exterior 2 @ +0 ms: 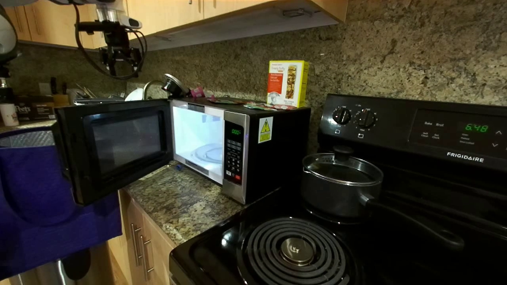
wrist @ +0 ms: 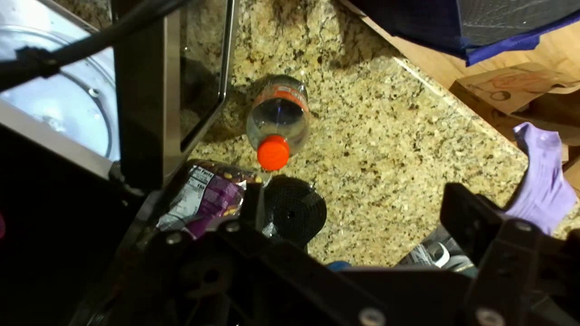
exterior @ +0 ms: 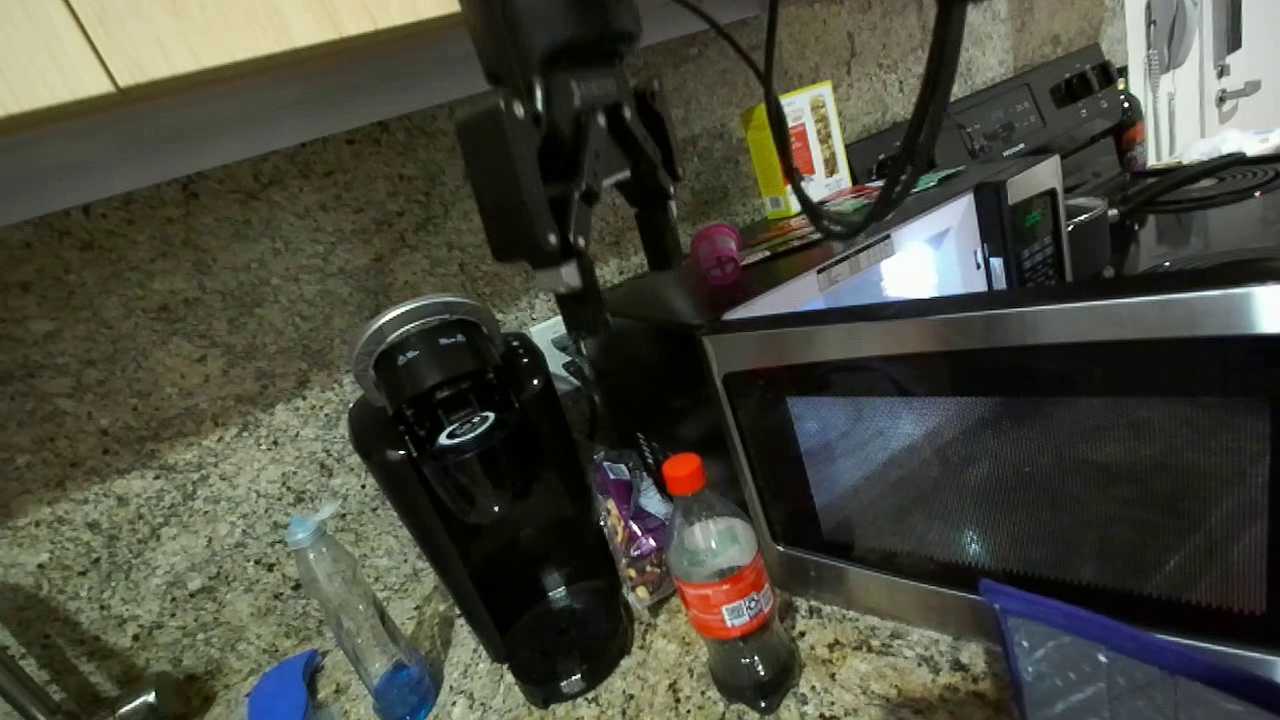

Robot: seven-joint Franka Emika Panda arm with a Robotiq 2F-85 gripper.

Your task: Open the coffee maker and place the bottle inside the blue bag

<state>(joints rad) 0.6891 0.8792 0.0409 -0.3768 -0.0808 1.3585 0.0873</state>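
coffee maker [exterior: 495,515]: lid [exterior: 425,352] looks raised in both exterior views, so opening prob done
cola bottle [exterior: 725,592]: upright on granite counter [wrist: 385,136], btwn coffee maker & microwave door [exterior: 1000,480]; not bagged, that's the part left
gripper [wrist: 352,194]: fingers spread, nothing held
blue bag [exterior 2: 35,186]: broad side in an exterior view, but cola bottle hidden there; wrist view gives it from above + only a bag corner

Speckled granite countertop [exterior 2: 186,206]; granite backsplash [exterior 2: 404,51] rises along its back edge. Light wood upper cabinets [exterior 2: 233,12] overhead, both exterior views. Wood base cabinets [exterior 2: 158,253], bar-handled, under the front edge. Black Frigidaire coil range [exterior 2: 388,257] at the side edge. White lever-handled door [exterior: 1258,62] well beyond it. Wrist view: wood-toned floor [wrist: 558,50] past front edge. Light: open microwave [exterior 2: 277,154] glows white inside.
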